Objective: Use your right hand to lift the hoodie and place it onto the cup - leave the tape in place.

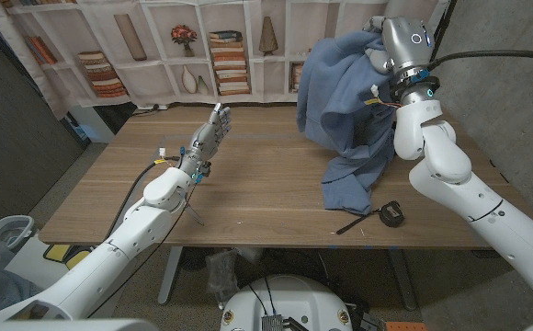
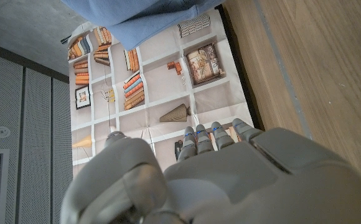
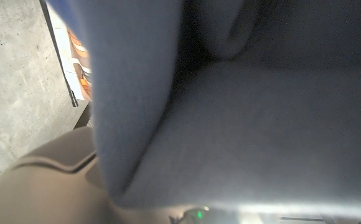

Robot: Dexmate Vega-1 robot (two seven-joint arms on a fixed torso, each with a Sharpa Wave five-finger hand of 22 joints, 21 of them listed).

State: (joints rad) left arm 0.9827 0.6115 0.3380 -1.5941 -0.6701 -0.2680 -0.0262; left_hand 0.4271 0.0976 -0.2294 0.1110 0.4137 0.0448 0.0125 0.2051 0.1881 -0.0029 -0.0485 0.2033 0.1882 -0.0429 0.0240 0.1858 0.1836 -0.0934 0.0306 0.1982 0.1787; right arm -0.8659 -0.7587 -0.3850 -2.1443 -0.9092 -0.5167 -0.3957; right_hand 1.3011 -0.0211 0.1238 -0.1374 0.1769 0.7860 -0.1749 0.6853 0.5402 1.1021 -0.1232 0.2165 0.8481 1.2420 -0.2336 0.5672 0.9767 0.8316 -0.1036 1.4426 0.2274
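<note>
1. Two robot hands: right robot hand (image 1: 377,41) raised at back right, buried in hoodie (image 1: 340,101), gripping it.
2. Hoodie hanging, hem on surface (image 1: 248,175), near tape (image 1: 391,213).
3. Left robot hand (image 1: 209,136) empty, fingers apart.

The head view is evenly lit and fairly bright, with soft light that seems to come from above. The table (image 1: 248,184) shows a mild sheen but no hard glare. The hoodie (image 1: 340,101) has deep shadows in its folds and casts a soft shadow on the wood beneath it. Straight lines bow slightly toward the picture's edges, and the corners darken. In the left wrist view, the left hand (image 2: 230,180) is close to the lens and a little soft, while the backdrop (image 2: 155,93) behind it is sharp. The right wrist view is dim and heavily blurred: hoodie cloth (image 3: 243,124) sits against the lens, out of focus.
</note>
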